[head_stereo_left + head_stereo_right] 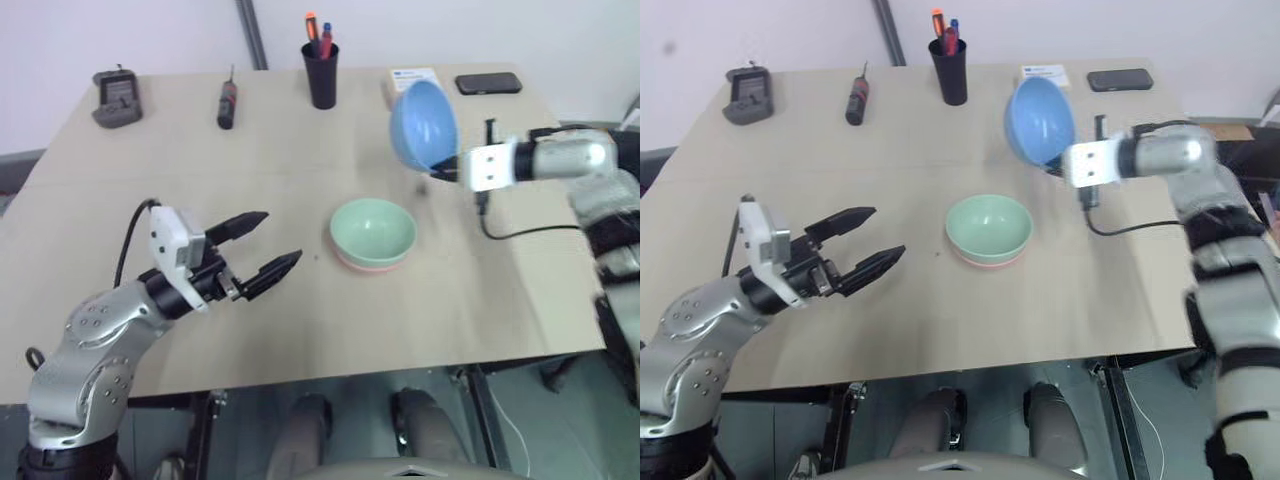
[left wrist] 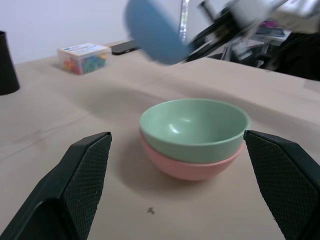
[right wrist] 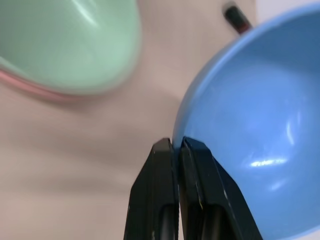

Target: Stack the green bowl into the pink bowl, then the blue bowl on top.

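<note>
Clamped tight on the rim of the blue bowl (image 1: 423, 125), the right gripper (image 3: 176, 145) holds that bowl tipped on its side in the air above the table (image 1: 120, 290), its hollow turned toward the near edge; the wrist view shows both black fingers pressed together with the bowl's thin wall pinched between them. This bowl hangs toward the far right part of the table, above and somewhat beyond the other two bowls and apart from them. Near the middle of the table, a little toward the right edge, the green bowl (image 1: 373, 230) sits upright, nested inside the pink bowl (image 1: 370, 265), of which a salmon band shows beneath the green rim. On the left side, toward the near edge, the left gripper (image 1: 268, 246) hovers level with its fingers spread wide and nothing between them, pointing at the nested pair and well apart from it. Along the far edge stand a black cup (image 1: 321, 75) holding pens, a screwdriver (image 1: 228, 104) lying flat, a dark grey device (image 1: 117, 98) by the far left corner, a small box (image 1: 410, 80) of coloured pieces and a black phone (image 1: 488, 83) near the far right corner.
</note>
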`<control>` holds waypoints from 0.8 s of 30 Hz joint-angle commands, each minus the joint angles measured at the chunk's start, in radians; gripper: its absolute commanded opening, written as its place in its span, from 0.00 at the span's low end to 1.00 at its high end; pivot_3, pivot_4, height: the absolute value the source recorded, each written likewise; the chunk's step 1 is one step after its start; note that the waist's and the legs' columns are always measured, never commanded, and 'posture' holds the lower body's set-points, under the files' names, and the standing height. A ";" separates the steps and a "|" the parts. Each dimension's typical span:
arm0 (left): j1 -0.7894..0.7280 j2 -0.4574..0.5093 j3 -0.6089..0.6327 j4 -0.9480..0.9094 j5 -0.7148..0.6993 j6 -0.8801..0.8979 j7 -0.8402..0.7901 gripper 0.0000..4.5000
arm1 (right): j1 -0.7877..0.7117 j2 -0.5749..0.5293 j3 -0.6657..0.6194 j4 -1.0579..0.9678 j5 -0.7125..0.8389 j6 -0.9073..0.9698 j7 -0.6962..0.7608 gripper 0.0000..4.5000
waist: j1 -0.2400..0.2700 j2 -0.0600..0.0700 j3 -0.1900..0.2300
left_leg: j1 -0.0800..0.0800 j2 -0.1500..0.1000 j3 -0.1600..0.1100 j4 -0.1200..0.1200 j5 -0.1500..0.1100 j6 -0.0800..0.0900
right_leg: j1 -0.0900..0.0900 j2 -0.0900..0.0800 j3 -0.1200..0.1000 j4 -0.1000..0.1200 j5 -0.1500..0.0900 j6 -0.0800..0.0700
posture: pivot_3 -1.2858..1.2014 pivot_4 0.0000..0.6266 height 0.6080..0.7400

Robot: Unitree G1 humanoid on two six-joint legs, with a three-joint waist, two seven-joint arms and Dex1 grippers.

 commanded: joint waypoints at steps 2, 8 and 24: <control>-0.053 0.002 -0.029 0.033 0.020 -0.039 -0.027 1.00 | 0.144 -0.054 -0.049 -0.440 0.118 0.317 -0.017 0.02 | 0.007 0.000 0.000 | 0.000 0.000 0.000 0.000 0.000 0.000 | 0.000 0.000 -0.001 0.000 0.000 0.000 | 0.52 0.24 1.00; -0.075 0.000 -0.057 0.048 0.024 -0.046 -0.045 1.00 | 0.199 0.011 -0.025 -0.529 0.065 0.459 -0.090 0.38 | 0.009 0.000 0.000 | 0.001 -0.003 0.000 0.002 0.000 0.000 | 0.000 0.001 -0.001 0.002 0.000 0.000 | 0.52 0.24 1.00; 0.016 -0.003 -0.066 0.008 0.088 -0.091 -0.045 1.00 | 0.775 0.036 -0.533 -0.768 0.260 0.732 -0.355 0.98 | 0.041 -0.003 -0.002 | -0.001 -0.003 0.001 0.000 0.000 0.000 | 0.002 0.001 -0.004 -0.004 0.000 0.000 | 0.52 0.24 1.00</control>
